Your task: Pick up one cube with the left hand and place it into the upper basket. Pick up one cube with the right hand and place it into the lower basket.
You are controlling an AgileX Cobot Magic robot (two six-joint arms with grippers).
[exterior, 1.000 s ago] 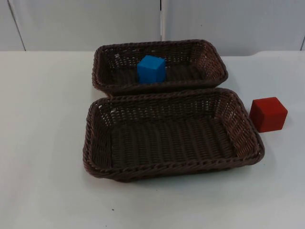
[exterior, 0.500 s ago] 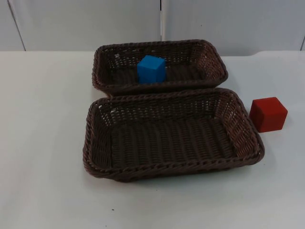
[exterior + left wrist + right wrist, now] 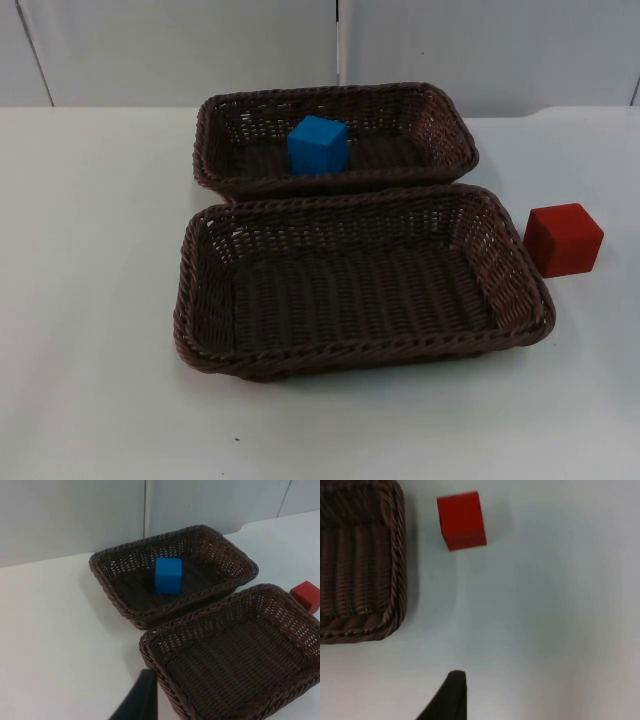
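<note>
I am looking along my right pincer (image 3: 455,680) at the red cube (image 3: 564,239), which is sitting on the worktop (image 3: 100,300) just beside the right end of the lower basket (image 3: 200,345), apart from its rim. The cube is lying straight ahead of that pincer, so my right arm is the nearer one for it. Whether either pincer is wide or narrow I cannot tell. The blue cube (image 3: 318,145) is resting inside the upper basket (image 3: 455,125), so my left pincer (image 3: 145,695) is waiting beside the baskets.
</note>
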